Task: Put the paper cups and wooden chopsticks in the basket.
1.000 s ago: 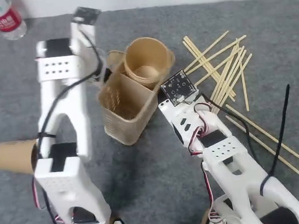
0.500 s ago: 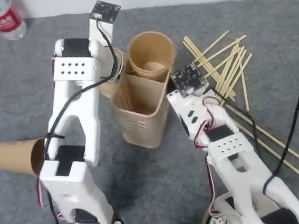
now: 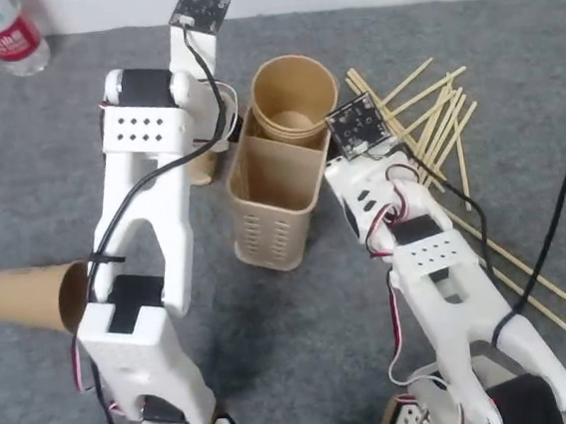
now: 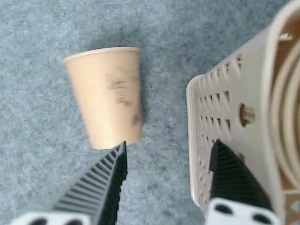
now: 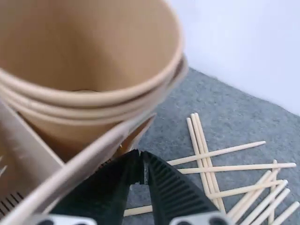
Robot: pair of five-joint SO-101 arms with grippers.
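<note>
Left wrist view: left gripper (image 4: 169,145) hangs open by a tan paper cup (image 4: 108,98) and the beige slotted plastic basket (image 4: 220,108).

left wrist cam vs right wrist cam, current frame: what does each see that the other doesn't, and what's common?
Left wrist only: a single tan paper cup on the carpet beside the basket, not touching it, with the open left gripper in front of it.

Right wrist only: scattered wooden chopsticks, a white wall, and the shut right gripper close under the basket's rim.

Both: the beige perforated plastic basket, the stack of tan paper cups inside it, and the grey carpet.
</note>
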